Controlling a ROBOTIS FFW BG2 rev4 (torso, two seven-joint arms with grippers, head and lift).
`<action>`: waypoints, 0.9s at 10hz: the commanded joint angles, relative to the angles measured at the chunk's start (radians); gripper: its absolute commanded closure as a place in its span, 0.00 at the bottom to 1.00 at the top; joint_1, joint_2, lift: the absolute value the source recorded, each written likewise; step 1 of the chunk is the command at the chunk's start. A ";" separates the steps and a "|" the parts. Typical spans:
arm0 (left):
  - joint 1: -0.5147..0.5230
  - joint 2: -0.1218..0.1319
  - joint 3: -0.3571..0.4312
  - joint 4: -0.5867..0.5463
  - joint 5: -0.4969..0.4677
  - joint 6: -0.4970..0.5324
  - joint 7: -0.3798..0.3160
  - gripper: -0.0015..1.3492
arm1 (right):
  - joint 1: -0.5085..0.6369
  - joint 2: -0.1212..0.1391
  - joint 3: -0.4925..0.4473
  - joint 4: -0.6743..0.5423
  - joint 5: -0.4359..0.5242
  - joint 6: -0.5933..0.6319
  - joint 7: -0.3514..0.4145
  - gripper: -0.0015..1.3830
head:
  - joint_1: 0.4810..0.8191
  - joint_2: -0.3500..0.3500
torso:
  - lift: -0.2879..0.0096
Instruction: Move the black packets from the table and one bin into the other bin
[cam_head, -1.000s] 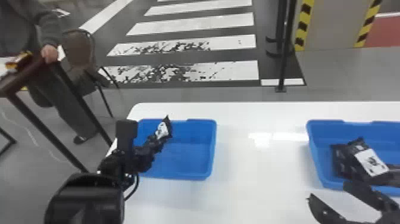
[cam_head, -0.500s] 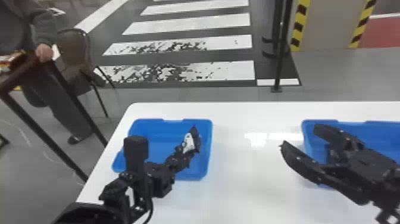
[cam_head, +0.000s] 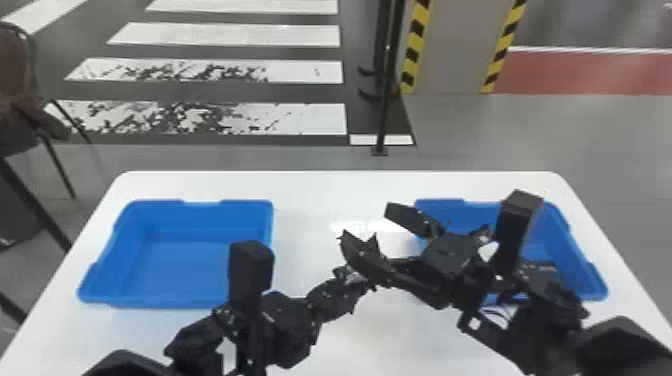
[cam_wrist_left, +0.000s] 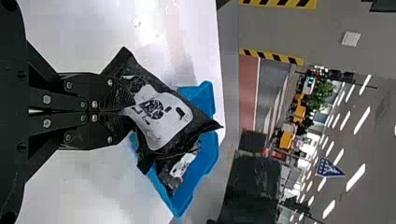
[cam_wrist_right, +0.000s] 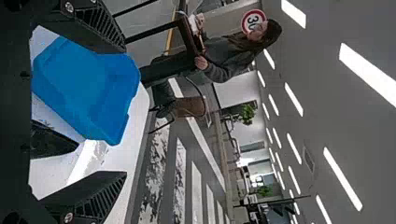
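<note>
Over the middle of the table (cam_head: 310, 187), the left tool (cam_head: 352, 284) and the right tool (cam_head: 366, 223) come close together in the head view; the left arm (cam_head: 287, 325) rises from the bottom edge and slants inward, its wrist in front of the near right corner of the left bin (cam_head: 195, 305); the right arm (cam_head: 535, 332) enters from the lower right, crosses the near side of the right bin (cam_head: 587, 260) and turns its wrist toward the left arm.

In the left wrist view, the left tool (cam_wrist_left: 126, 107) is narrow, its fingers pinching a black packet (cam_wrist_left: 166, 114) with a white label (cam_wrist_left: 163, 116); beyond it lie more packets (cam_wrist_left: 181, 168) inside the right bin.

Wide apart stand the right tool's two fingers (cam_wrist_right: 100, 198), aimed across the table; the left bin shows past them; whether they touch the held packet, I cannot tell.
</note>
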 joint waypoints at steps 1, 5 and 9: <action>0.000 0.000 0.000 0.000 0.003 -0.017 0.000 0.91 | -0.003 -0.005 0.026 0.016 -0.002 -0.003 -0.002 0.06 | 0.63 0.45 | 0.60; 0.020 -0.026 0.084 0.000 -0.043 -0.054 0.004 0.91 | 0.049 -0.010 0.022 -0.035 0.002 0.012 -0.005 0.06 | 0.63 0.51 | 0.60; 0.024 -0.025 0.076 0.000 -0.023 -0.076 -0.002 0.91 | 0.046 -0.010 0.012 -0.015 0.014 -0.018 -0.017 0.07 | 0.63 0.53 | 0.60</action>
